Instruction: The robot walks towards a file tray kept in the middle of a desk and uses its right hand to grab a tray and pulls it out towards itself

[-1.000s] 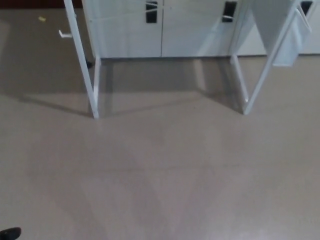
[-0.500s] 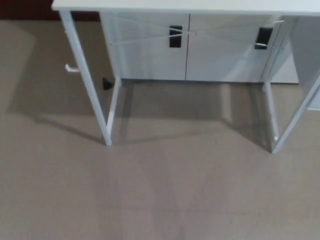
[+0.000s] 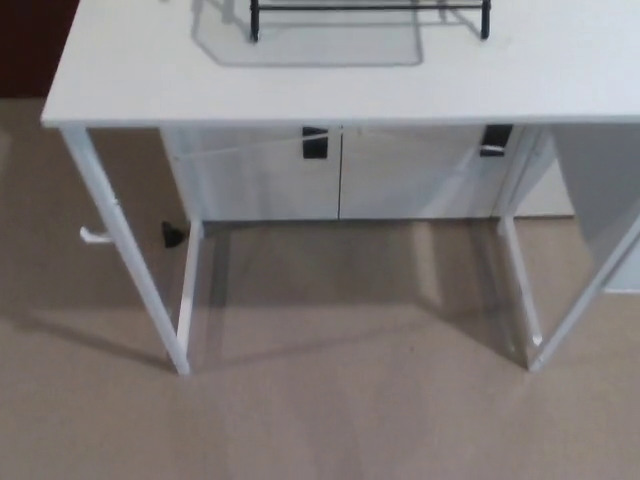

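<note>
We saw white desk filling upper part of head view, thin white legs reaching down to beige floor. Black wire file tray sat on desktop at top edge of picture, roughly mid-desk; only its base frame and two short feet showed, rest cut off. Tray cast grey shadow on desktop. White cabinet with black handles stood behind desk. Neither our left nor right hand was in sight, so their state was unknown.
</note>
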You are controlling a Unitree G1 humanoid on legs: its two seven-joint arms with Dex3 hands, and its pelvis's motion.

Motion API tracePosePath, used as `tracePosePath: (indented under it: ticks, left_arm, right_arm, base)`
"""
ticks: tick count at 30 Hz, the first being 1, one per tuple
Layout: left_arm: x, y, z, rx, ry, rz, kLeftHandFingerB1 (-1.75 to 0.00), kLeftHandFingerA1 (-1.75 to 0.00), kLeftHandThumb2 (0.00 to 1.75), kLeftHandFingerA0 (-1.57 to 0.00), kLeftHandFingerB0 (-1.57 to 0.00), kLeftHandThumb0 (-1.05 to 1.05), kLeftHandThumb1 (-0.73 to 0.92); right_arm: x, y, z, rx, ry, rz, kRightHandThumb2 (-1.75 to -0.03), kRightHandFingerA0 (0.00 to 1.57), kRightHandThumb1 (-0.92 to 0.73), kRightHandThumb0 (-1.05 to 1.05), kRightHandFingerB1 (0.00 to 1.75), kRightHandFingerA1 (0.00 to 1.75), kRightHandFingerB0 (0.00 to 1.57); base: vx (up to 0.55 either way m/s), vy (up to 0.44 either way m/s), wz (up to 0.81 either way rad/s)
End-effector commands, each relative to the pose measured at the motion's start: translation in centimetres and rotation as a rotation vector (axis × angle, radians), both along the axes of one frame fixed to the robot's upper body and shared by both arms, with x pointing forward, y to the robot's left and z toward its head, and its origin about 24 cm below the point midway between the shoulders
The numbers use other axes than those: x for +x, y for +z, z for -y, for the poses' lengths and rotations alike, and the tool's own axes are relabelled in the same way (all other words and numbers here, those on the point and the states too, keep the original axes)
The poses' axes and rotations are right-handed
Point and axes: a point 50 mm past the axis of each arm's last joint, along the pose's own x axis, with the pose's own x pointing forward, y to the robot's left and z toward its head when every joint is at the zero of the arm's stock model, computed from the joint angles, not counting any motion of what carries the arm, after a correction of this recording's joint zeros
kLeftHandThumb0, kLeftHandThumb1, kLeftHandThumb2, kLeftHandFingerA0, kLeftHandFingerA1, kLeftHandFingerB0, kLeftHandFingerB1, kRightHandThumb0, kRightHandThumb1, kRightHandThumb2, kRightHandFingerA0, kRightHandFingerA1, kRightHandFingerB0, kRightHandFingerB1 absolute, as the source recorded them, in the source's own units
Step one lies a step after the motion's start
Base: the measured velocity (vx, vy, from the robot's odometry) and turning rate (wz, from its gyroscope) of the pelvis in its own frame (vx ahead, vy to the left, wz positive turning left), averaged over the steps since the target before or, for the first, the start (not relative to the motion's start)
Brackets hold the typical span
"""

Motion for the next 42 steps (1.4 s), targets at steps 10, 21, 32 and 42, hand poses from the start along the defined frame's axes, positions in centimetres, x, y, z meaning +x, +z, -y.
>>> tracePosePath:
  ticks: [10,21,32,42]
  left_arm:
    - [0.18,0.35,-0.21,0.032,-0.048,0.021,-0.58,-0.43,0.57,-0.48,-0.35,-0.19,0.58]
    - [0.63,0.51,-0.20,0.028,-0.076,0.016,-0.57,-0.43,0.57,-0.49,-0.36,-0.20,0.59]
    - [0.85,0.51,-0.28,0.030,-0.076,0.012,-0.59,-0.46,0.57,-0.61,-0.38,-0.22,0.58]
    - [0.72,0.43,-0.19,0.031,-0.082,0.007,-0.59,-0.46,0.57,-0.62,-0.39,-0.21,0.59]
  right_arm:
    - [-0.06,0.41,0.62,-0.043,0.023,0.013,-0.85,0.47,-0.36,-0.25,0.52,0.67,0.18]
    - [0.09,0.24,0.57,-0.040,0.012,0.021,-0.56,0.55,-0.52,-0.32,0.41,0.57,0.29]
    - [0.06,0.42,0.43,-0.062,0.041,0.016,-0.57,0.54,-0.55,-0.33,0.41,0.57,0.29]
    - [-0.07,0.15,0.56,-0.050,0.038,0.018,-0.57,0.55,-0.54,-0.34,0.42,0.57,0.30]
  base:
    - [0.19,-0.195,0.14]
    - [0.16,0.111,-0.12]
    - [0.18,-0.014,0.08]
    - [0.17,-0.141,0.03]
